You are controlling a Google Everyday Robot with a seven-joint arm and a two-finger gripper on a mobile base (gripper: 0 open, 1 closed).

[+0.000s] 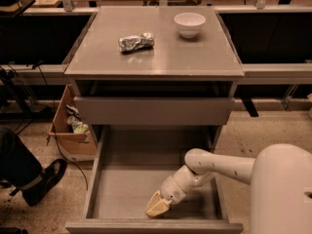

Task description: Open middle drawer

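The middle drawer (127, 184) is pulled far out toward the camera. Its grey floor is bare and its front wall (151, 226) lies at the bottom edge of the camera view. My gripper (157, 207) is inside this drawer, low over the floor and just behind the front wall, a little right of centre. My white arm (214, 165) reaches in from the right. Above it, another grey drawer front (153, 111) stands a little out from the cabinet, with a dark gap over it. The third front is hidden.
On the cabinet top (195, 57) lie a crumpled foil bag (136, 42) and a white bowl (189, 23). A cardboard box (68, 130) stands left of the cabinet, and a person's shoe (41, 182) is on the floor. My white body (282, 189) fills the lower right.
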